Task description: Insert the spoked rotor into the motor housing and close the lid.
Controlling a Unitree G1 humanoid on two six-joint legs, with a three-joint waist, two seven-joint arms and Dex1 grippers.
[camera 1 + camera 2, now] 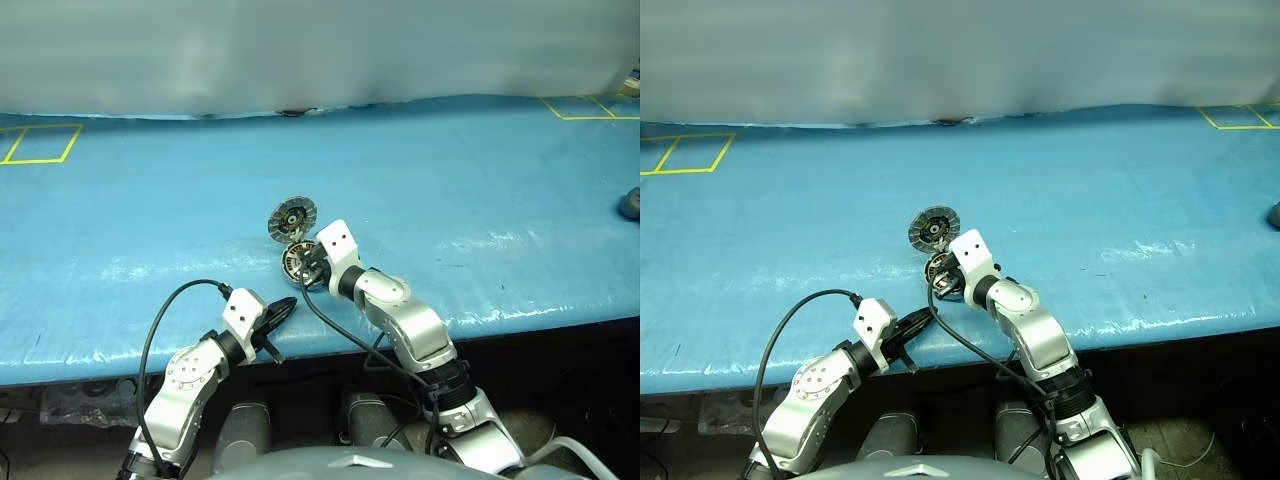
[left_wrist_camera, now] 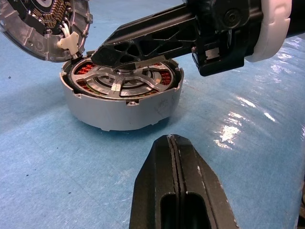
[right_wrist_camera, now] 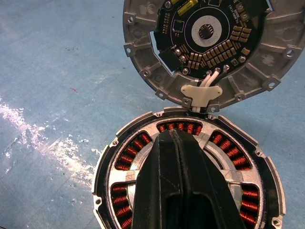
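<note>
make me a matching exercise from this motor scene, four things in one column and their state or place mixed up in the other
Things:
1. spoked rotor
2. lid
3. right gripper
4. left gripper

States or places:
A. shut, fingertips resting on the rotor's top
B. swung open, standing up at the motor housing's edge
C. lying flat inside the housing, copper windings visible between its spokes
D. shut, near the table's front edge, holding nothing

Pairs: 1-C, 2-B, 3-A, 4-D

Head pair high, wrists close.
Both eyes look down over the tabletop [image 1: 450, 190]; wrist cameras share the motor housing [image 2: 124, 102] nearby.
</note>
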